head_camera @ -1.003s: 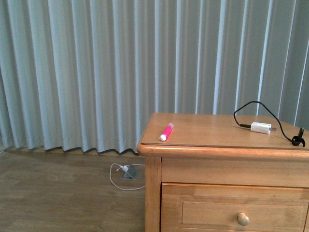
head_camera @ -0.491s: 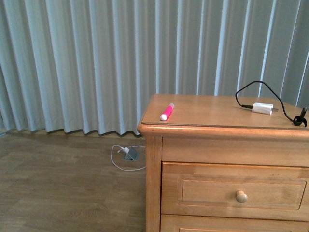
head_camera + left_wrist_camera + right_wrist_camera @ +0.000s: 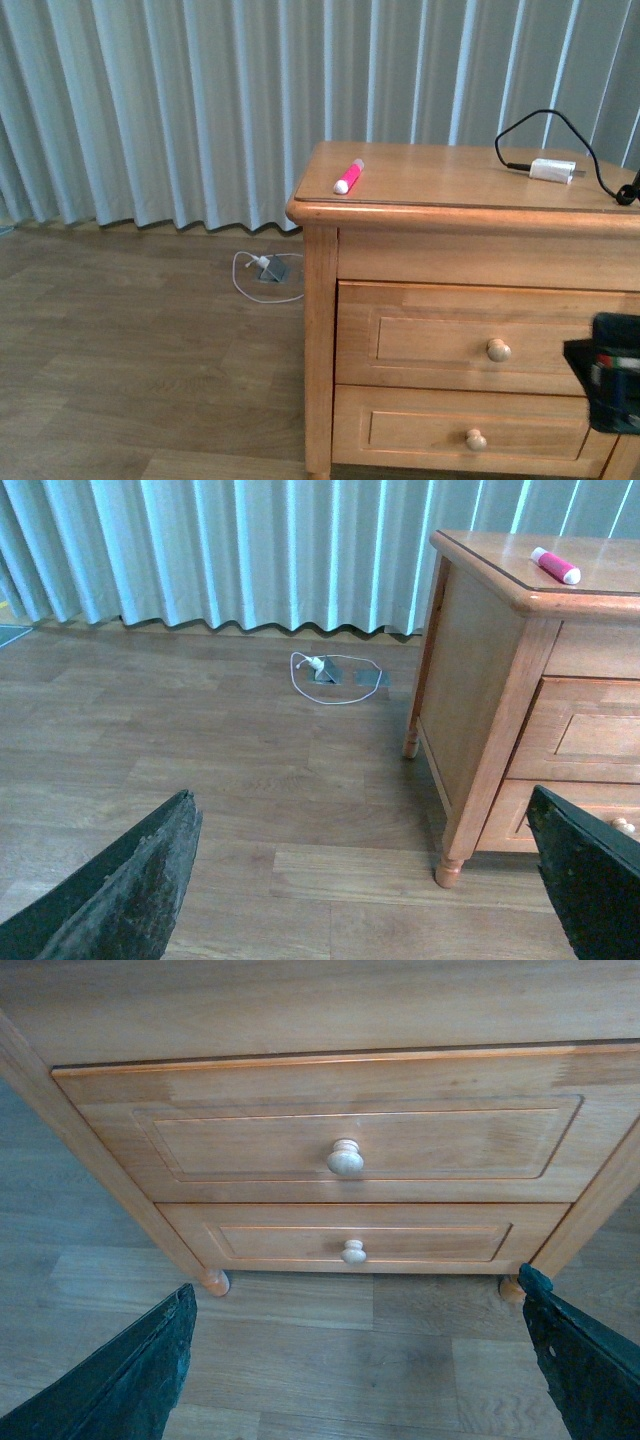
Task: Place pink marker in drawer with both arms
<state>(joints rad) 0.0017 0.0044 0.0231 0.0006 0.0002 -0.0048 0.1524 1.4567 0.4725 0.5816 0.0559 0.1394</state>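
The right jaws are spread wide and empty. Their two dark fingers (image 3: 130, 1380) frame the wide honey-coloured wooden drawer (image 3: 350, 1150) from the front, well short of its round wooden knob (image 3: 345, 1157). The left jaws are just as wide and hold nothing; their fingers (image 3: 120, 890) hang above the floor, off to the cabinet's side.

Opening the drawer looks like the step in hand. The right jaws should centre on the upper knob rather than the smaller lower drawer knob (image 3: 353, 1252) just beneath. They should close squarely around it and pull straight out, since a skewed tug could bind the drawer.

The short bright pink marker with a white cap (image 3: 348, 176) lies untouched on the wooden counter (image 3: 450, 185), slanted near its left front corner. The left arm will need to rise to it and pinch across the barrel.

Well apart on the counter sits a small white charger plug with a black cable (image 3: 552, 170). Behind hangs a pale grey-blue pleated curtain (image 3: 180, 100). On the wood-plank floor (image 3: 120, 350) a white looped cord (image 3: 262, 272) lies near the curtain hem.
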